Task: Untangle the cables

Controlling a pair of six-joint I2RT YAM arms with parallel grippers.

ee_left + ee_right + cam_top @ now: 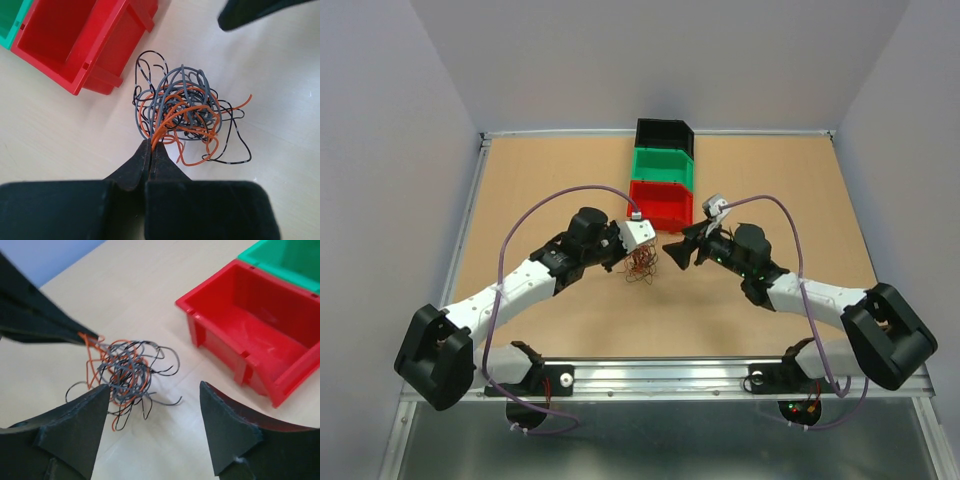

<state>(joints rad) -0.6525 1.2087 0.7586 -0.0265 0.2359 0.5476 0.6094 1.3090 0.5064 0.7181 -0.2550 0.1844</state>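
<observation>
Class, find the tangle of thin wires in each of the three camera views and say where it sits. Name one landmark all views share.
Top external: wire tangle at centre, just below the red bin.
Left wrist: wire tangle at centre, right of the red bin.
Right wrist: wire tangle left of centre; red bin at right.
Shared landmark: the red bin.

Both arms were the same build tbh. The left arm [510, 290] and right arm [820, 297] had white shells with black joints, plus a chunky black shoulder block [435, 355] each. A thin purple cable [535, 212] looped off each one. A boxy white camera housing [638, 234] sat on the left wrist. The left gripper [151, 145] and right gripper [154, 386] had matte black, wedge-shaped fingers [75, 425]. Tiny red and green lights [802, 408] glowed at the right base.
</observation>
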